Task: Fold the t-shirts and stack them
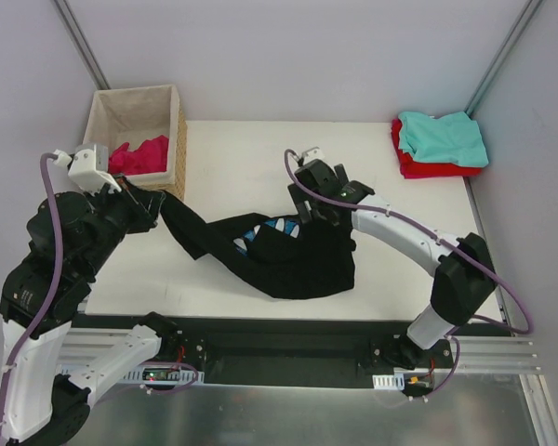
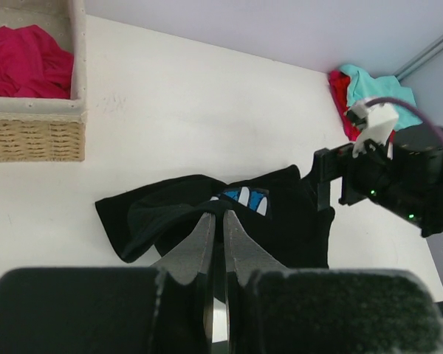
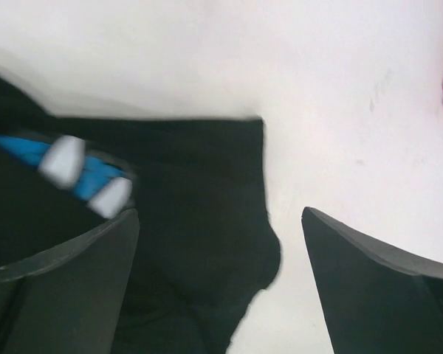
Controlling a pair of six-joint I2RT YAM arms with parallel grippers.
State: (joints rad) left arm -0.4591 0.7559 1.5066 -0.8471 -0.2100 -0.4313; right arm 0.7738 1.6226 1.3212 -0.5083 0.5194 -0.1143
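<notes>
Black cloth: black t-shirt (image 1: pixel 298 260), mid-table, one end pinched in the clenched left gripper (image 1: pixel 153 206), seemingly to be drawn flat for folding. Right gripper (image 3: pixel 220 221) spread wide above it, nothing held. Teal t-shirt (image 1: pixel 442 137) stacked on red t-shirt (image 1: pixel 428 169), far right. Blue-white print (image 2: pixel 244 198) unreadable.

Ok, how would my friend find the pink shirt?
At the far left corner of the table stands a wicker basket. The pink shirt lies crumpled inside it. It is the only shirt in a basket, and the only pink one.
</notes>
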